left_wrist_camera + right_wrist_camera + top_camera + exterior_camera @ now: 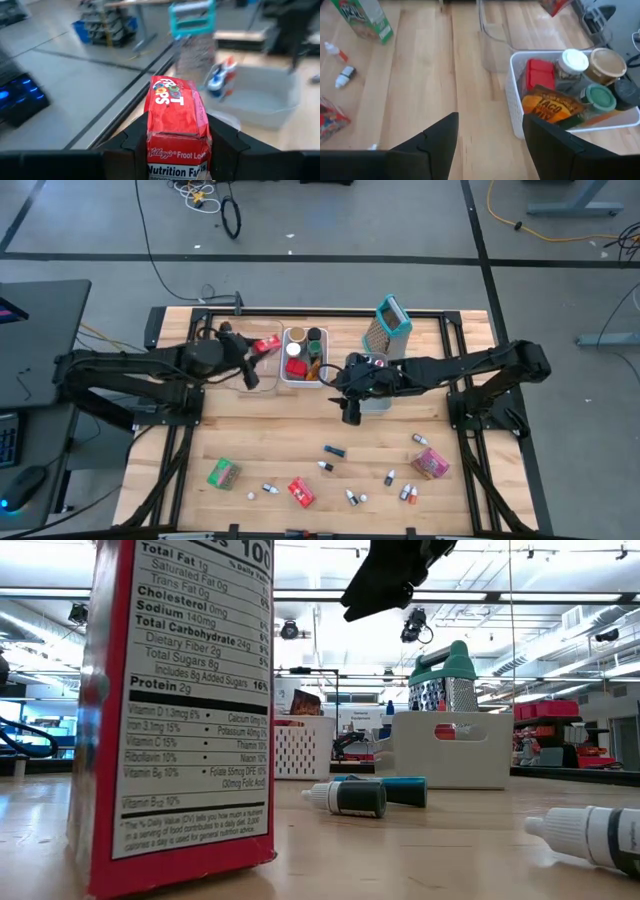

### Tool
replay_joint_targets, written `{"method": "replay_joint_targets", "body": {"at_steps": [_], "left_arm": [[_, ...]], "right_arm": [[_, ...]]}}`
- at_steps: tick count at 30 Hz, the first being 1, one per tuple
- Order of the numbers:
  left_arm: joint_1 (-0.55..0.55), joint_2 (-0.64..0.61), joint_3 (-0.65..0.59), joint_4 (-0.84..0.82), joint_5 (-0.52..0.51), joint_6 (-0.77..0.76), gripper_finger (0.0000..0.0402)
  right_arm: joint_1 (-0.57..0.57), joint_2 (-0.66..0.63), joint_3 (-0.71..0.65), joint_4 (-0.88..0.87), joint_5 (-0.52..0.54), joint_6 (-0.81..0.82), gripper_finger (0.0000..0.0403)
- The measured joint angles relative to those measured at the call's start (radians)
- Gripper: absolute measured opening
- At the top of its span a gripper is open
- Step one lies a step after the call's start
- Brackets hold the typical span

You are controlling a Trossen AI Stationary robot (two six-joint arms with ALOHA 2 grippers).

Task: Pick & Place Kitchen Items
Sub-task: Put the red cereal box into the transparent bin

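- I am holding the small red cardboard cereal box (pixel 176 125) in the left gripper (pixel 177 145); its two dark fingers are pressing on the box's two broad faces, and the box is standing upright between them.
- I am keeping this box raised over the clear plastic bin (pixel 258 368) at the back-left of the table; whether it is above the bin's opening or just beside it, I cannot tell.
- I am treating the box as light and fairly stiff, yet crushable: the printed card is glossy, so I am judging a low, flat-sided grip safest.
- I am carrying nothing in the right gripper (pixel 490 140); its fingers are standing wide apart above bare wood, just beside the white perforated plastic basket (pixel 512 102).
- I am seeing that basket already filled with round lidded jars, a red packet and an orange taco-seasoning packet (pixel 552 107).
- I am noting the tall metal grater with a teal handle (pixel 389 326) standing behind the grey bin (pixel 375 402).
- I am counting loose items at the front of the pale wooden table (pixel 250 440): a green box (pixel 222 473), a second red box (pixel 300 492), a pink packet (pixel 431 463) and several tiny dropper bottles (pixel 334 451), smooth, round and likely to roll.
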Motion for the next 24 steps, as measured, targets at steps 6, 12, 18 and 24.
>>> {"method": "replay_joint_targets", "body": {"at_steps": [6,12,18,24], "left_arm": [[0.054,0.039,-0.001,-0.096,0.006,-0.064,0.0151],[0.098,0.151,0.000,-0.019,0.029,-0.107,0.0152],[0.182,0.236,0.000,0.024,-0.019,-0.107,0.0143],[0.287,0.253,-0.037,0.061,-0.028,-0.175,0.0150]], "right_arm": [[0.000,0.000,-0.013,0.052,0.001,0.009,0.0233],[0.000,0.000,-0.015,0.049,0.000,0.011,0.0233],[0.003,0.000,-0.015,0.036,0.000,0.030,0.0233],[0.010,0.000,-0.015,0.002,0.003,0.087,0.0233]]}}
